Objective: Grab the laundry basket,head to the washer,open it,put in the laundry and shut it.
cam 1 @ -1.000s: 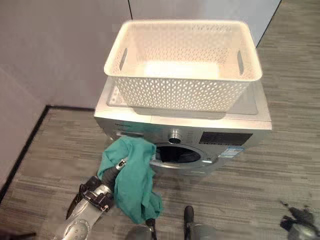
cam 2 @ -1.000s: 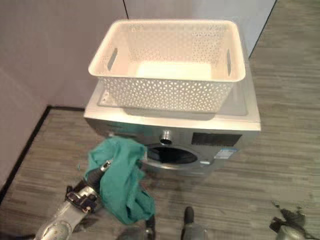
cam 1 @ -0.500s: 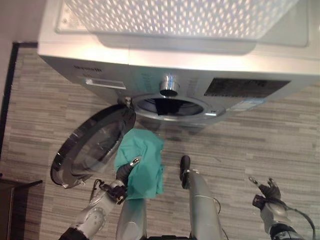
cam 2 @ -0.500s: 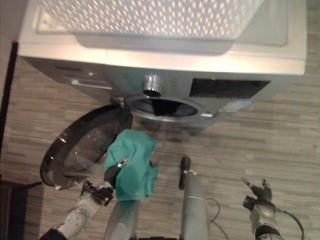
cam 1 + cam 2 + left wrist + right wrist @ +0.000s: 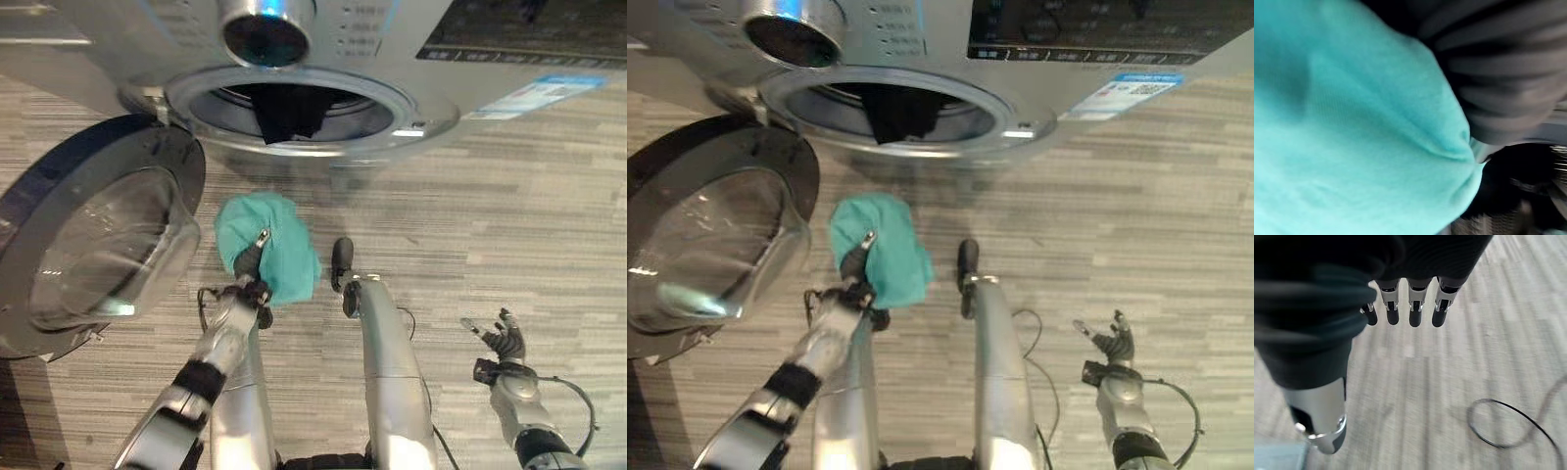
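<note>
Teal garment (image 5: 269, 257): bunched, held up by the left hand (image 5: 249, 266), whose fingers were buried in the cloth with one silver finger showing across its front; carried above the floor just below the washer's opening, beside the door. In the left wrist view the teal cloth (image 5: 1352, 127) lay against the ribbed cover.

Washer (image 5: 411, 44): silver front, round opening (image 5: 294, 103) uncovered, a dark item (image 5: 286, 113) hanging at its rim.

Door (image 5: 93, 235): swung fully open toward the robot's left.

Right hand (image 5: 502, 338): low at the right, well apart from the washer, fingers loosely spread, holding nothing, over the wood-grain floor (image 5: 509, 215).
</note>
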